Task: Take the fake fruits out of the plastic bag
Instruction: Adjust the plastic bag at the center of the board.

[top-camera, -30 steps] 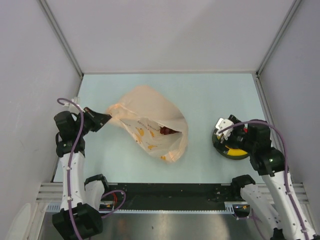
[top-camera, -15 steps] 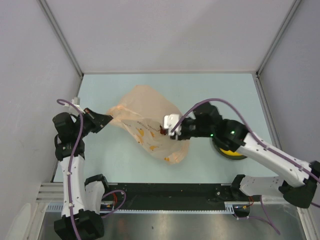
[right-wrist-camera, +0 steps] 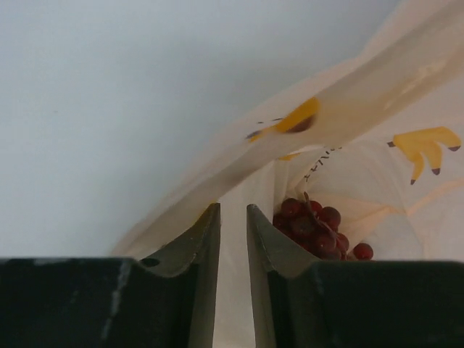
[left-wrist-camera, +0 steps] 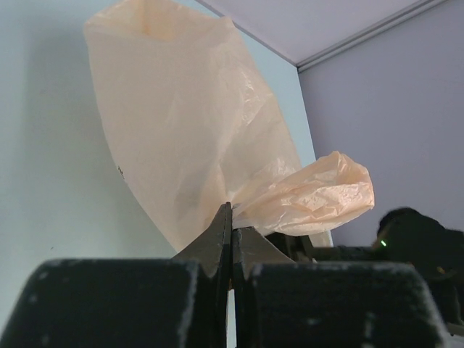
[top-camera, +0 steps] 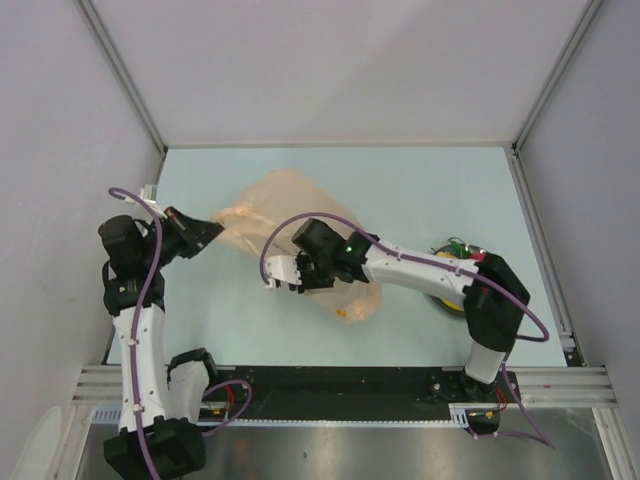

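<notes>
The plastic bag (top-camera: 300,200) lies crumpled at the table's middle left, peach with printed yellow bananas. My left gripper (top-camera: 213,232) is shut on the bag's left edge, and the left wrist view shows the film (left-wrist-camera: 188,123) pinched at the jaw tips (left-wrist-camera: 232,217). My right gripper (top-camera: 280,272) reaches across to the bag's near-left mouth. Its jaws (right-wrist-camera: 232,214) stand a narrow slit apart, with pale bag film showing in the slit. A bunch of dark red fake grapes (right-wrist-camera: 315,228) lies inside the bag, just right of the right finger. A yellow fake fruit (top-camera: 452,300) rests on the plate.
A dark round plate (top-camera: 440,296) sits at the right, mostly hidden under the right arm, with red and green bits (top-camera: 463,246) at its far edge. Grey walls close in the table on three sides.
My right arm has swung left from the plate across to the bag's mouth, and its jaws have narrowed from wide open to a slit. The left gripper has kept its hold.
</notes>
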Robot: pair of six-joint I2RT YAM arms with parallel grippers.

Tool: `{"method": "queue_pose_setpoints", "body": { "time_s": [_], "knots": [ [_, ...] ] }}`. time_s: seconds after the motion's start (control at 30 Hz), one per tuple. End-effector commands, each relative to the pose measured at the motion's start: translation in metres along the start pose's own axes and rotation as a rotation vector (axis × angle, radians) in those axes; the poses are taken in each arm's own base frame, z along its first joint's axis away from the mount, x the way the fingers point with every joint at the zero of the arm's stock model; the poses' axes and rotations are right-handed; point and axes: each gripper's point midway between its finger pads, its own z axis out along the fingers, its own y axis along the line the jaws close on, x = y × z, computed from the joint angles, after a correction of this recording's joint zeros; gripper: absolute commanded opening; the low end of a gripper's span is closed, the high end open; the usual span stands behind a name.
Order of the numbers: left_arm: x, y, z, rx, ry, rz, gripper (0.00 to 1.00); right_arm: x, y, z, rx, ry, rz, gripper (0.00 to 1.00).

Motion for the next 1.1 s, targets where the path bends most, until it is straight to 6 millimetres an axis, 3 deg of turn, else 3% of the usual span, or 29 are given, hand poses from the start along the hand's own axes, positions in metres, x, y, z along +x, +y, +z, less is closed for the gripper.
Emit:
{"method": "queue_pose_setpoints", "body": {
  "time_s": [0.0, 0.07, 0.13, 0.2, 0.27, 0.33, 0.43, 0.57, 0.6, 0.67, 0.7, 0.77, 0.8, 0.9, 0.97, 1.0, 1.03, 1.07],
  "knots": [
    [-0.002, -0.008, -0.003, 0.021, 0.004, 0.06, 0.0, 0.015, -0.059, 0.004, 0.104, 0.05, 0.051, 0.25],
    [0.006, 0.001, -0.002, -0.004, 0.02, 0.06, 0.0, 0.027, -0.07, 0.009, 0.123, 0.085, 0.053, 0.25],
    [0.018, 0.015, -0.002, -0.039, 0.038, 0.039, 0.0, 0.025, -0.07, 0.01, 0.128, 0.092, 0.033, 0.24],
    [0.027, 0.028, -0.001, -0.073, 0.049, 0.025, 0.0, 0.004, -0.044, 0.007, 0.095, 0.056, 0.065, 0.24],
    [0.036, 0.038, 0.0, -0.096, 0.059, 0.006, 0.0, -0.012, 0.015, 0.016, -0.04, 0.018, 0.157, 0.22],
    [0.038, 0.045, 0.002, -0.108, 0.064, -0.006, 0.0, -0.019, 0.03, 0.018, -0.125, -0.042, 0.308, 0.23],
    [0.039, 0.051, 0.004, -0.126, 0.067, -0.008, 0.0, -0.015, 0.037, 0.024, -0.178, -0.06, 0.274, 0.26],
    [0.045, 0.059, 0.006, -0.14, 0.083, -0.028, 0.0, -0.013, -0.007, 0.031, -0.04, -0.044, 0.14, 0.28],
    [0.046, 0.061, 0.007, -0.14, 0.08, -0.029, 0.0, -0.004, -0.024, 0.031, 0.003, -0.027, 0.121, 0.31],
    [0.05, 0.064, 0.008, -0.142, 0.084, -0.04, 0.0, 0.008, -0.04, 0.041, 0.026, 0.008, 0.109, 0.32],
    [0.05, 0.065, 0.008, -0.143, 0.08, -0.038, 0.0, 0.01, -0.062, 0.038, 0.074, 0.019, 0.093, 0.33],
    [0.052, 0.066, 0.009, -0.138, 0.084, -0.039, 0.0, 0.029, -0.071, 0.05, 0.07, 0.091, 0.088, 0.33],
    [0.052, 0.064, 0.009, -0.128, 0.087, -0.036, 0.01, 0.029, -0.086, 0.048, 0.104, 0.104, 0.077, 0.34],
    [0.049, 0.059, 0.011, -0.111, 0.092, -0.027, 0.0, 0.06, -0.119, 0.052, 0.192, 0.206, 0.066, 0.34],
    [0.032, 0.048, 0.013, -0.078, 0.057, 0.002, 0.0, 0.08, -0.16, 0.045, 0.308, 0.232, 0.073, 0.34],
    [0.014, 0.032, 0.019, -0.03, 0.05, 0.004, 0.0, 0.073, -0.195, 0.028, 0.403, 0.215, 0.07, 0.36],
    [-0.009, 0.015, 0.024, 0.023, 0.01, 0.055, 0.0, 0.08, -0.225, 0.013, 0.473, 0.218, 0.052, 0.36],
    [-0.026, 0.002, 0.03, 0.056, -0.001, 0.077, 0.0, 0.094, -0.243, 0.018, 0.511, 0.265, 0.046, 0.39]
  ]
}}
